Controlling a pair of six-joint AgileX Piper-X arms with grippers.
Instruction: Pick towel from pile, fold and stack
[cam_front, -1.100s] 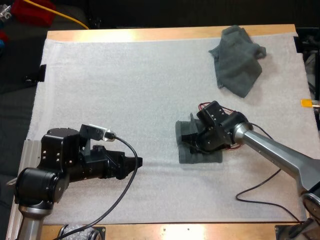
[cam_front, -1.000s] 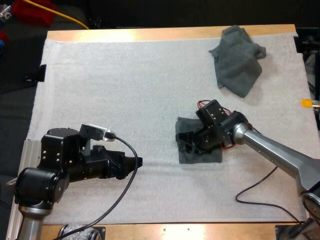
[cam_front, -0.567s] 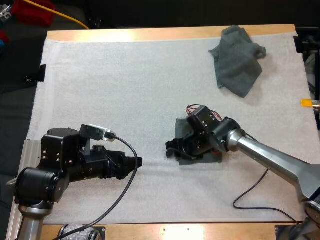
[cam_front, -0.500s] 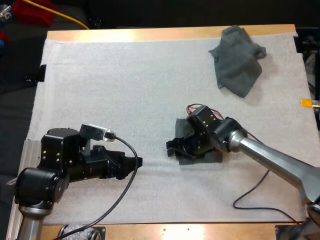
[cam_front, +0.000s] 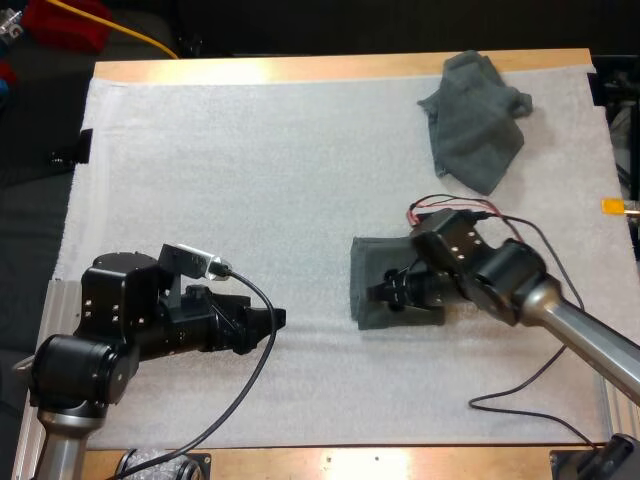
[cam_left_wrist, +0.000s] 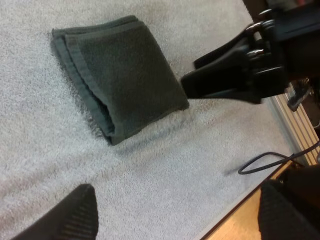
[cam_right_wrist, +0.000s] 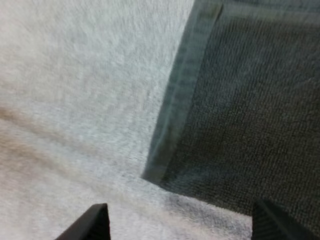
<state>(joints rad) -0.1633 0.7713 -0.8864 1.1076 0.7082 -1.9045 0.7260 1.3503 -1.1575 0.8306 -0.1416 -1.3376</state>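
Observation:
A folded dark grey-green towel (cam_front: 375, 285) lies flat on the white mat (cam_front: 250, 170), right of centre. My right gripper (cam_front: 392, 293) hovers low over the folded towel's (cam_right_wrist: 250, 100) near edge, open, its fingertips (cam_right_wrist: 95, 222) apart and clear of the cloth. A crumpled towel (cam_front: 475, 120) sits at the mat's far right. My left gripper (cam_front: 277, 320) is raised at the near left, open and empty, pointing toward the folded towel (cam_left_wrist: 117, 80). From the left wrist view the right gripper (cam_left_wrist: 200, 82) is at the towel's corner.
A loose black cable (cam_front: 520, 385) loops on the mat near the right arm. The wooden table edge (cam_front: 330, 462) runs along the near side.
My right gripper reached left past the folded towel's left edge, then rose and opened over the towel. The towel lies flat about where it was. The left arm has hardly moved.

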